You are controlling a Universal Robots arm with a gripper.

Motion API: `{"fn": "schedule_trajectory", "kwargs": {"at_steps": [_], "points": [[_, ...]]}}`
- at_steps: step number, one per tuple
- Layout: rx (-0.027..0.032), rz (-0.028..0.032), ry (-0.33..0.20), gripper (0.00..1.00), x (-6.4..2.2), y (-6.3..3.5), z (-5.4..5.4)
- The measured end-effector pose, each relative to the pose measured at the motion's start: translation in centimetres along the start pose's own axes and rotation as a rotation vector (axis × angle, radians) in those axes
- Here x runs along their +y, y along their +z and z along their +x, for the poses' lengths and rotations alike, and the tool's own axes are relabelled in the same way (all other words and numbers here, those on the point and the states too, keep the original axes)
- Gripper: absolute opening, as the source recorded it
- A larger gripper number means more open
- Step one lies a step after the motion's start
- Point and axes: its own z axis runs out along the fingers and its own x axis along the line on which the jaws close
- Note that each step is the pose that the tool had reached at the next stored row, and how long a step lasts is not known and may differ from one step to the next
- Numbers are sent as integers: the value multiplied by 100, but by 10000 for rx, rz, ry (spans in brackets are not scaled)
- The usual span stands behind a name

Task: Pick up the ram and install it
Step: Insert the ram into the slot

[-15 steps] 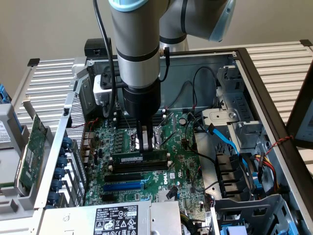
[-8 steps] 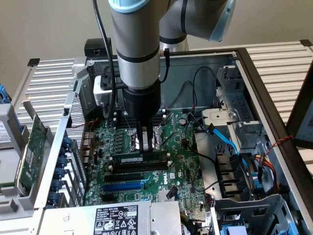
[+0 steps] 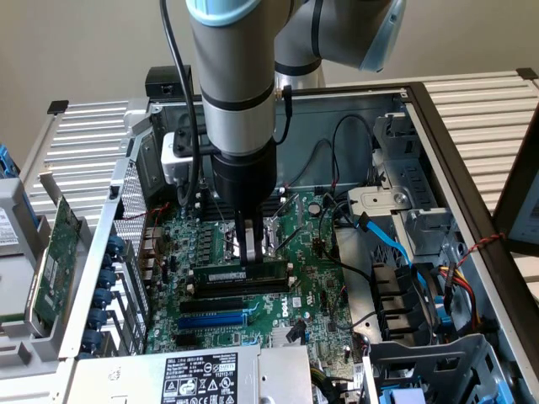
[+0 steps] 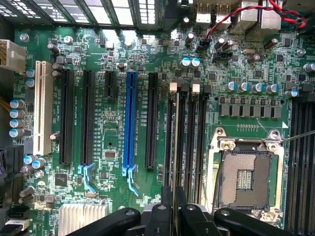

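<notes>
The ram is a long dark stick with a pale label, lying level just above the black memory slots of the green motherboard. My gripper comes straight down on its middle and is shut on its top edge. In the wrist view the ram shows edge-on as a thin line running along the memory slots, with my gripper clamped on its middle. I cannot tell whether the stick sits in a slot or hovers just over it.
The open CPU socket lies right beside the memory slots. A blue slot, black slots and a white slot lie on the other side. A green expansion card stands outside the case. Blue cables and drive bays fill the exterior view's right.
</notes>
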Motion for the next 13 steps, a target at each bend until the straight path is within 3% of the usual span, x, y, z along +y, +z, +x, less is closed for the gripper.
{"fn": "schedule_trajectory", "kwargs": {"at_steps": [6, 13], "points": [[1, 0, 0, 14, 2, 13, 0], [42, 0, 6, 14, 2, 19, 2]]}}
